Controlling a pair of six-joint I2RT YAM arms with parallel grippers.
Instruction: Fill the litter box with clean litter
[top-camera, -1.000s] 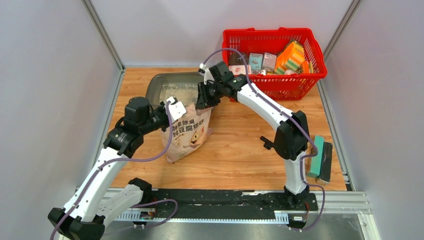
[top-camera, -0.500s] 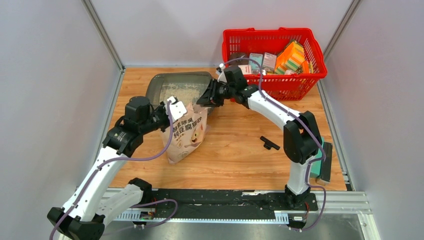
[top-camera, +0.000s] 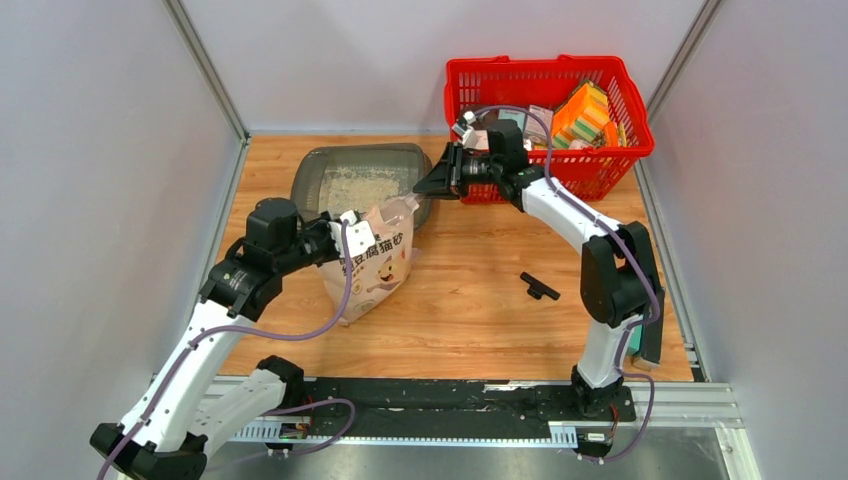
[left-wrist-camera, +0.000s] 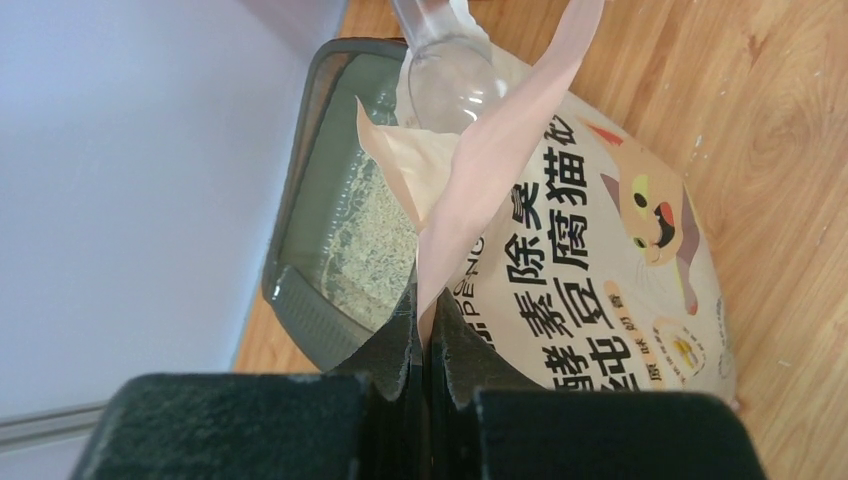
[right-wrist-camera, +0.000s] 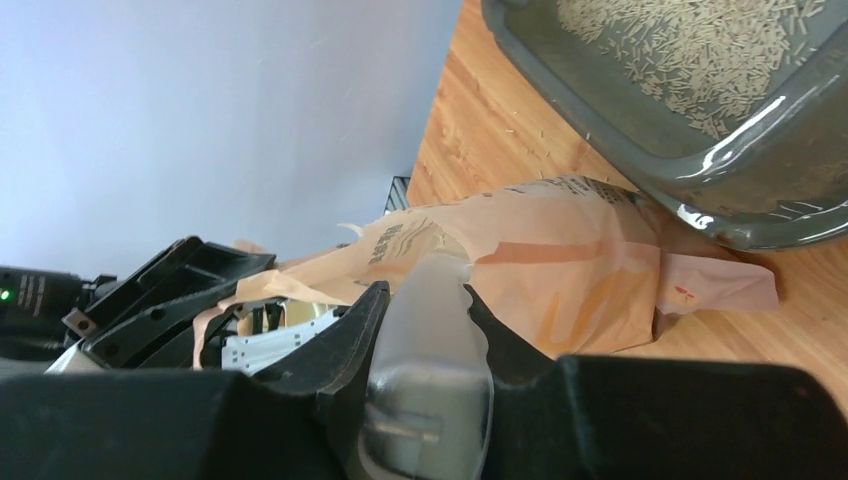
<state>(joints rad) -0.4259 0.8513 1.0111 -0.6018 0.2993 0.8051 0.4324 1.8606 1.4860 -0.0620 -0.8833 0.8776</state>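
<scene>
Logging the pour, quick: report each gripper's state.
Left gripper: shut on the torn edge of the litter bag.
Right gripper: shut on the handle of the translucent scoop.

Left gripper (left-wrist-camera: 421, 312) pinched closed, elbow bent; right gripper (top-camera: 432, 183) apparently clamped, arm outstretched

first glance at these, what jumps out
The bright red basket full of boxes at the far right catches the eye first. Next, the cream cat-litter bag standing mid-left, its top edge pinched by the left gripper, just in front of the grey litter box with pale litter in it. The right gripper holds a clear scoop at the bag's mouth.
</scene>
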